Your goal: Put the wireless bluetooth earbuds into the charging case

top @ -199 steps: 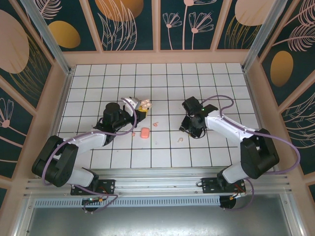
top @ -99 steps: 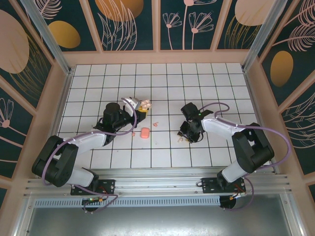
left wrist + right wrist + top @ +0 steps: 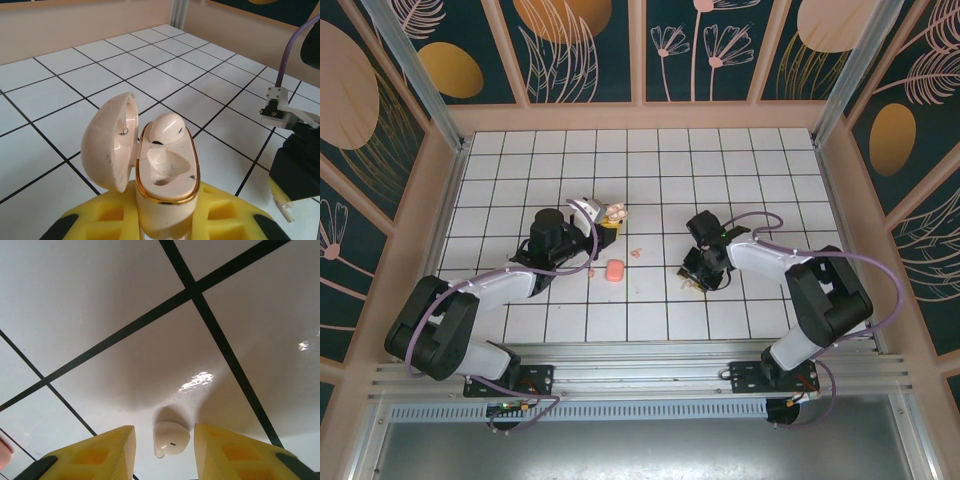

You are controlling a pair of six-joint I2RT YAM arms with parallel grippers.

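Observation:
My left gripper [image 3: 165, 227] is shut on the charging case [image 3: 167, 172], a cream shell with a gold rim, held upright with its lid [image 3: 111, 142] swung open to the left. One earbud [image 3: 166, 129] sits in the far slot; the near slot is bare. In the top view the case [image 3: 613, 212] is left of centre. My right gripper [image 3: 165, 450] stands low over a white tile, open, with a second pale earbud [image 3: 171, 438] lying between its yellow fingers [image 3: 95, 457], a gap on each side. In the top view the right gripper [image 3: 695, 280] sits over that earbud [image 3: 687, 286].
A salmon-pink rounded box [image 3: 615, 270] lies on the tiles between the two arms, with tiny pink bits [image 3: 636, 252] to its left and right. The right arm [image 3: 300, 165] shows at the right edge of the left wrist view. Wooden walls ring the tiled floor [image 3: 650, 160].
The right gripper has moved left and down onto the earbud's tile, and its jaws have narrowed slightly. The left arm and the case have stayed still.

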